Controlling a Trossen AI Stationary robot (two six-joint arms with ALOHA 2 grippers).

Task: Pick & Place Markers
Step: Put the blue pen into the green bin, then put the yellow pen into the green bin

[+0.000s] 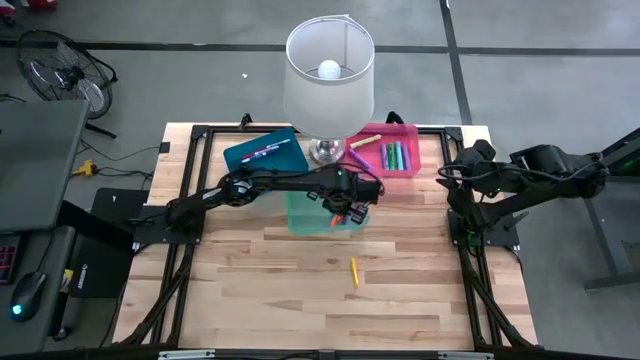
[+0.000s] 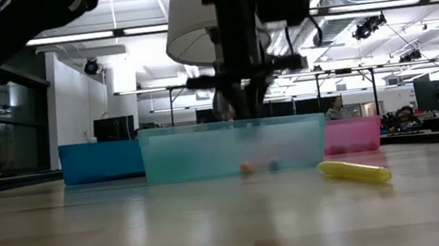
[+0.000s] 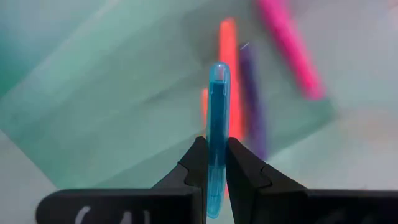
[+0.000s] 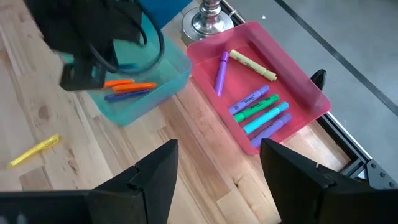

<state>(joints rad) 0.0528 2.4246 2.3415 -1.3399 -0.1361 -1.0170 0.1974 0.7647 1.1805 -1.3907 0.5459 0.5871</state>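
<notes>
Above the teal bin [image 1: 305, 215] at mid-desk, the left gripper [image 3: 211, 163] pinches a light-blue marker [image 3: 217, 118] upright over orange and purple markers [image 4: 127, 87] lying inside. At the desk's right edge, the right gripper [image 4: 214, 168] hangs wide and empty. One yellow marker [image 1: 354, 271] lies on the desk [image 1: 400, 300] nearby.

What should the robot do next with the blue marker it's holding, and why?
Probably open the left gripper and let the blue marker drop. It hangs over the green bin, where orange and purple markers already lie.
</notes>
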